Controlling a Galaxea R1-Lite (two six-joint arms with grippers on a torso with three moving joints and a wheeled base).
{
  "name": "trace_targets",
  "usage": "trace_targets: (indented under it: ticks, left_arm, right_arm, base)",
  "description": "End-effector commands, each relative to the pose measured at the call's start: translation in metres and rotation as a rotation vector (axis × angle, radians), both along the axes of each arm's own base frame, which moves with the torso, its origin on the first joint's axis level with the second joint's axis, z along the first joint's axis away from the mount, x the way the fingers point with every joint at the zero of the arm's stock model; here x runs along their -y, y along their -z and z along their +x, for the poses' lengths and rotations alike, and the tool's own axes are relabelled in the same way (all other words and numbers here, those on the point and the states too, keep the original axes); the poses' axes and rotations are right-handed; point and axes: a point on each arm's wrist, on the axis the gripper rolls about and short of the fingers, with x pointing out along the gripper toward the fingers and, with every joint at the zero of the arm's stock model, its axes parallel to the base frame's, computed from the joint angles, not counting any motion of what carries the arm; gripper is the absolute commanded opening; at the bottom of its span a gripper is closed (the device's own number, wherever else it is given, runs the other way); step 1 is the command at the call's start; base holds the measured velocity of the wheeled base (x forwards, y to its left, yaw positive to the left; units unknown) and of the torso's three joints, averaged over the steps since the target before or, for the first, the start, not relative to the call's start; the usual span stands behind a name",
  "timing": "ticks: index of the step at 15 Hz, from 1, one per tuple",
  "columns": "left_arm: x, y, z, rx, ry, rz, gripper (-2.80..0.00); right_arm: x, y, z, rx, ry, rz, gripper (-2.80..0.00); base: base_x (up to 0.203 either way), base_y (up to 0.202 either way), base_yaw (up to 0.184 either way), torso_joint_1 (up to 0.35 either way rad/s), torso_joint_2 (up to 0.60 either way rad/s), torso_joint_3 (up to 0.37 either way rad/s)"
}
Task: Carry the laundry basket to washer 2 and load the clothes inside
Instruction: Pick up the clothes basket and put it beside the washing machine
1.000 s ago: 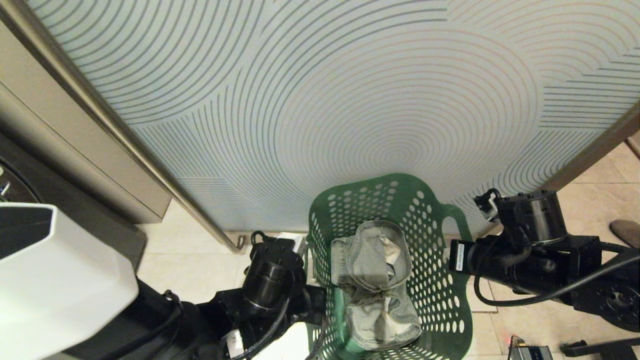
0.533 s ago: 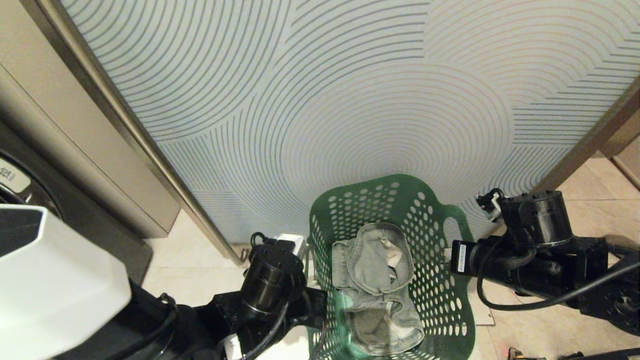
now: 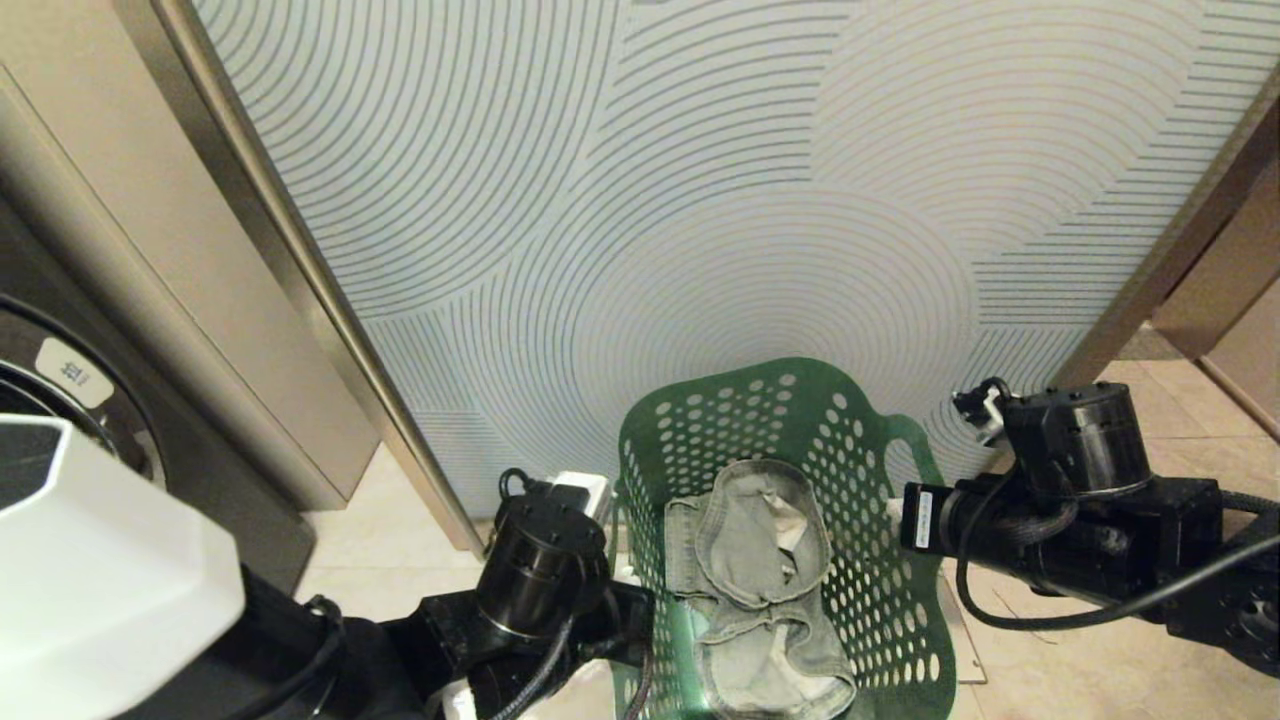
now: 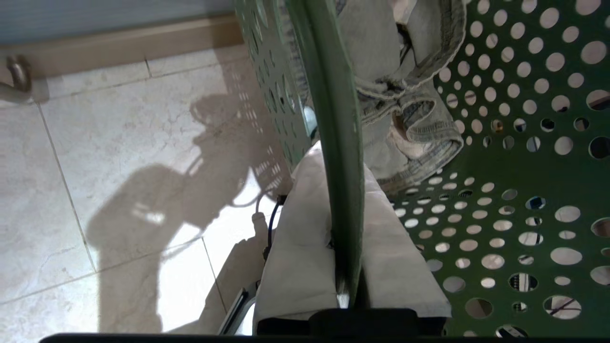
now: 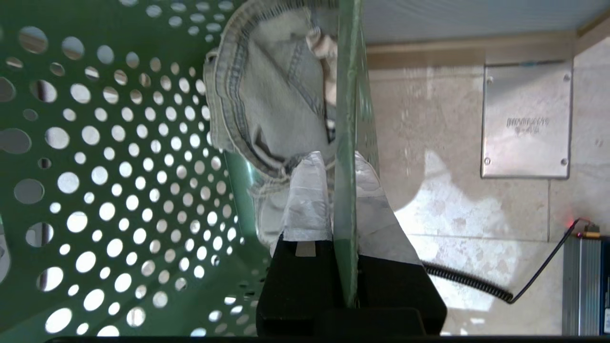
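One green perforated laundry basket (image 3: 880, 560) sits at the lower centre of the head view, its long axis running from the bottom edge up toward the patterned panel (image 3: 700, 200). Inside lies one pair of pale denim shorts (image 3: 760, 580), lengthwise along the basket. Two grippers hold it: the left gripper (image 4: 343, 224) is clamped on the left rim, the right gripper (image 5: 344, 190) is clamped on the right rim. The basket's far end nearly meets the panel. Bare tiled floor (image 3: 1080, 670) opens at lower right; a washer door (image 3: 60, 400) shows at the left edge.
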Motion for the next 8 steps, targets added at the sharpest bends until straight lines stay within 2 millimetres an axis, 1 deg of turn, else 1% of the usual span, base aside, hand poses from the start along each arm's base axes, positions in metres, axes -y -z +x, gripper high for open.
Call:
trace_targets:
  ticks: [1, 3, 4, 8]
  left_arm:
    - [-0.001, -0.003, -0.002, 0.008, -0.001, -0.012, -2.8]
    - [-0.001, -0.003, -0.005, 0.008, 0.005, -0.011, -2.8]
    - [-0.003, -0.004, -0.006, 0.011, 0.005, -0.014, -2.8]
    - [-0.014, -0.007, -0.014, 0.001, -0.002, -0.017, -2.8]
  right_arm:
    - [-0.001, -0.002, 0.001, 0.009, -0.002, 0.005, -2.8]
    - [-0.004, -0.002, 0.0, 0.009, -0.014, 0.011, -2.8]
    - [-0.008, -0.002, -0.001, 0.009, -0.033, 0.011, -2.8]
    - [-0.022, -0.004, -0.005, -0.005, -0.083, 0.011, -2.8]
  base:
    - [0.0, 0.0, 0.0, 0.002, 0.0, 0.13]
    - [0.0, 0.0, 0.0, 0.004, 0.0, 0.063]
    - [0.0, 0.0, 0.0, 0.001, 0.0, 0.03]
    - [0.0, 0.0, 0.0, 0.0, 0.0, 0.0]
